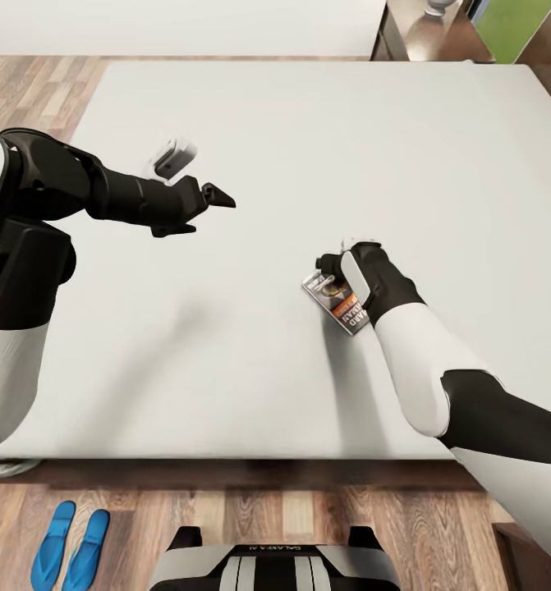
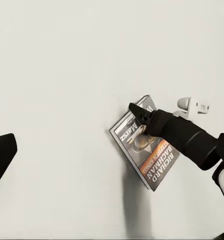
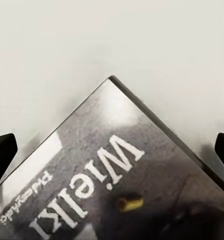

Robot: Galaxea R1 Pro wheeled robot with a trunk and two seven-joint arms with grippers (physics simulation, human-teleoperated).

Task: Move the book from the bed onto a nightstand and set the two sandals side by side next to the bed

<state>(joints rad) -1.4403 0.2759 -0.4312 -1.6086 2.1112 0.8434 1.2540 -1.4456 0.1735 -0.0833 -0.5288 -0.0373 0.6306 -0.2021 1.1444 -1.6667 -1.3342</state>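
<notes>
Book (image 1: 341, 304): a small thin paperback lying flat on the bed's (image 1: 308, 164) plain light grey mattress, right of centre in the head view. Its cover is dark grey with a picture, a white title reading "Wielki", and orange and white author lettering, "Richard Bachman", along one edge. It sits skewed, one corner pointing toward the far side of the bed.

The right gripper (image 1: 331, 267) is lowered over the book's upper part, at the corner nearest the mattress centre. In the right wrist view the two dark fingertips (image 3: 2, 152) stand wide apart at the frame's lower left and lower right edges, with the book's corner between them, so the jaws are spread and nothing is pinched. The left wrist view shows one pointed fingertip (image 2: 139, 112) right at the book's (image 2: 147, 150) top edge; whether it touches the cover cannot be told.

The left gripper (image 1: 213, 197) hangs above bare mattress in the left half of the head view, well apart from the book; its spread cannot be judged from these views.

Two bright blue sandals (image 1: 70, 546) lie side by side on the wood-plank floor (image 1: 267, 509) at the lower left, just off the bed's near edge. The mattress around the book is bare.
</notes>
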